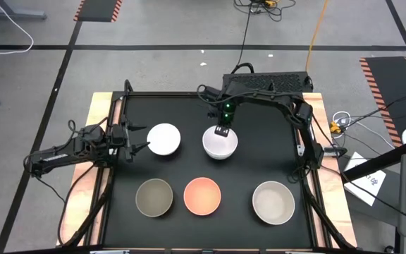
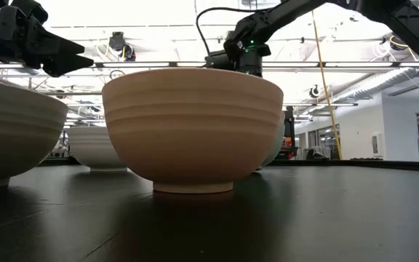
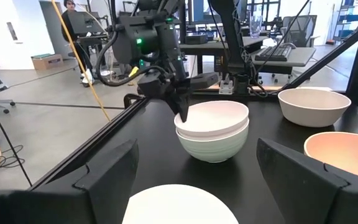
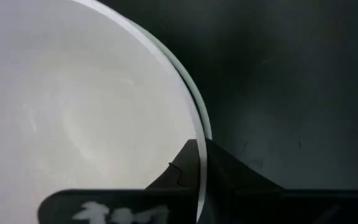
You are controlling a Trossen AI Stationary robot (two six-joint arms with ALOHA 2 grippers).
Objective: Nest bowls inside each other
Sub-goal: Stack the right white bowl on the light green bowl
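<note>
Five bowl groups stand on the black table. A white bowl (image 1: 220, 141) sits nested in the mint green bowl (image 3: 213, 148) at the table's middle. My right gripper (image 1: 222, 130) is shut on this white bowl's far rim. A second white bowl (image 1: 163, 139) stands to the left. My left gripper (image 1: 138, 139) is open just left of it, its fingers wide apart and touching nothing. The olive-grey bowl (image 1: 154, 197), the peach-orange bowl (image 1: 202, 195) and the beige bowl (image 1: 273, 202) stand in a row near the near edge. My right gripper holds the upper white bowl by its rim (image 4: 199, 140) on the far side, one finger inside the bowl and one outside. The fingers (image 3: 180, 102) come from above, pointing down. The white bowl sits upright inside the mint green bowl, whose rim (image 4: 207, 127) shows just outside it.
A black frame (image 1: 118, 127) runs along the table's sides. Bare table lies right of the nested bowls and between the two rows. In the room beyond stand desks, cables and a person (image 3: 73, 12) far off.
</note>
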